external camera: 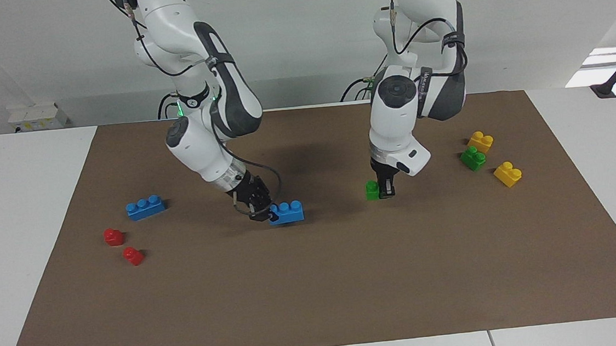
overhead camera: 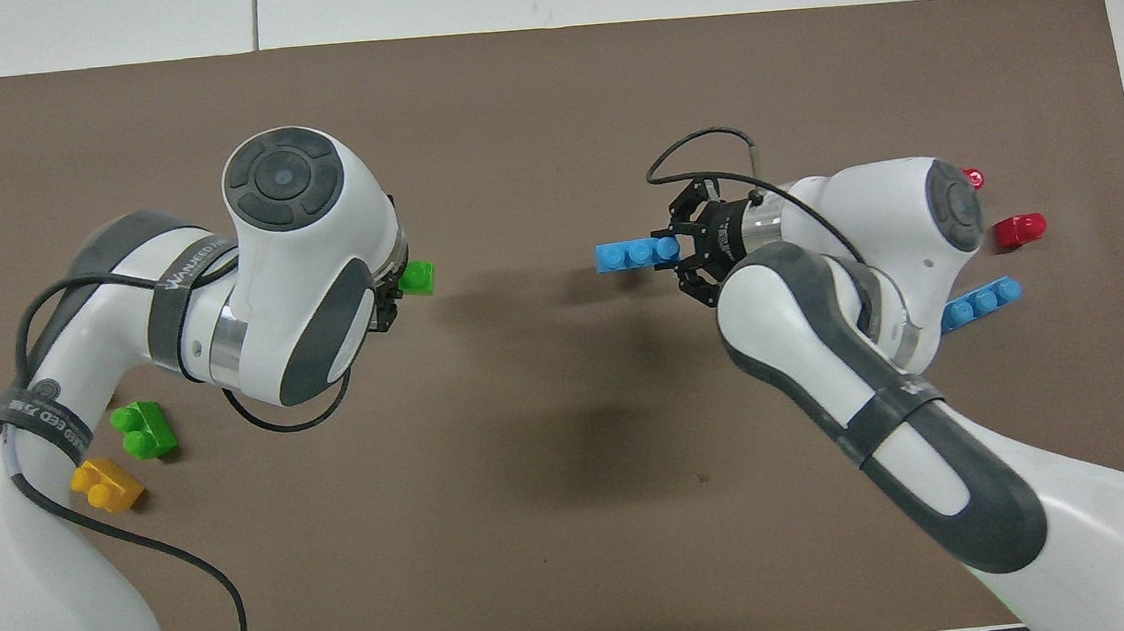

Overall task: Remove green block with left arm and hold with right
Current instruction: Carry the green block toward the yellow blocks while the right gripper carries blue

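A small green block (external camera: 372, 190) sits at the tips of my left gripper (external camera: 385, 190), well above the brown mat (external camera: 316, 282). The gripper seems shut on one end of it, and the rest sticks out toward the right arm's end. In the overhead view the green block (overhead camera: 416, 280) pokes out from under the left hand (overhead camera: 390, 301). My right gripper (external camera: 266, 215) is shut on one end of a blue three-stud brick (external camera: 287, 212), well above the mat. The overhead view shows this gripper (overhead camera: 679, 251) and the brick (overhead camera: 635, 254) too. A gap lies between the two bricks.
A second green brick (external camera: 473, 158) lies between two yellow bricks (external camera: 480, 141) (external camera: 507, 174) toward the left arm's end. Another blue brick (external camera: 146, 207) and two red pieces (external camera: 114, 236) (external camera: 133, 256) lie toward the right arm's end.
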